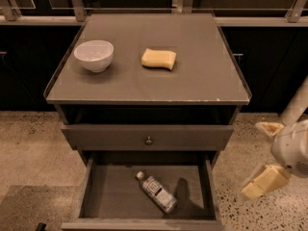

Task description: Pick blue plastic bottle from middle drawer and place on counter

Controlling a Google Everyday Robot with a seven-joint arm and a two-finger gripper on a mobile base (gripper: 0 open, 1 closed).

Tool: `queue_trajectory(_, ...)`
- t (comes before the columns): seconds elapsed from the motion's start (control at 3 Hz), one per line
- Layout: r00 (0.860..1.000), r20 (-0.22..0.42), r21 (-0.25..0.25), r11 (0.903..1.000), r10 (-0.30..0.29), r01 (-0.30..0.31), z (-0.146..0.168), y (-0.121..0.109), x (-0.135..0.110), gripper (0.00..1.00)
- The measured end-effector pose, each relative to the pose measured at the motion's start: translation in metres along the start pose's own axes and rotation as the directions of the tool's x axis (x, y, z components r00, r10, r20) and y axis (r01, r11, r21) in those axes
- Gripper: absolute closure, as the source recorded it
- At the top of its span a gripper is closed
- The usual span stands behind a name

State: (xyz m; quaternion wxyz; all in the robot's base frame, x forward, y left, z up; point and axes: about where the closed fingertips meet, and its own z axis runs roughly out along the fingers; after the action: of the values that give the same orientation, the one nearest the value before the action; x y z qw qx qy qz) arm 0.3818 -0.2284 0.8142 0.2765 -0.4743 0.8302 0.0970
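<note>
Camera view looks down on a grey cabinet. Its surface [202,81] carries a white bowl [94,55] at the left and a yellow sponge [159,58] near the middle, well apart from each other. Below a shut drawer front with a small knob [148,140], the middle drawer [108,191] is pulled out. At the right edge the arm [294,148] hangs over the speckled floor. Its pincer [255,159] is released, the two tan fingers spread and holding nothing, well apart from the cabinet and outside the drawer's right wall. The bottle [156,192] lies on its side on the drawer floor, slanted, with the white cap toward the back left and the base toward the front right.

The step in hand is judged to be the reach. The pincer should come in above the drawer and turn so that its fingers straddle the bottle across its narrow width, not along it. It should then drop straight down at mid-body, keeping off the knobbed front overhead and the side walls. A round bottle will likely roll if one finger touches it first.

The drawer's front is cut off at the bottom edge. Most of the arm is out of frame. The bottle's label is probably light, though it is hard to make out.
</note>
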Motion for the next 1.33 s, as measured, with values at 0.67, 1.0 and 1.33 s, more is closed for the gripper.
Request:
queue_trajectory(0.67, 0.999, 0.028, 0.028, 0.9990, 0.034, -0.035, 0.026, 0.001, 0.015, 0.00)
queue_trajectory(1.0, 0.989, 0.056, -0.057, 0.9899, 0.133, -0.130, 0.092, 0.038, 0.047, 0.00)
queue_trajectory(1.33, 0.978, 0.071, -0.120, 0.9749, 0.196, -0.187, 0.168, 0.067, 0.068, 0.00)
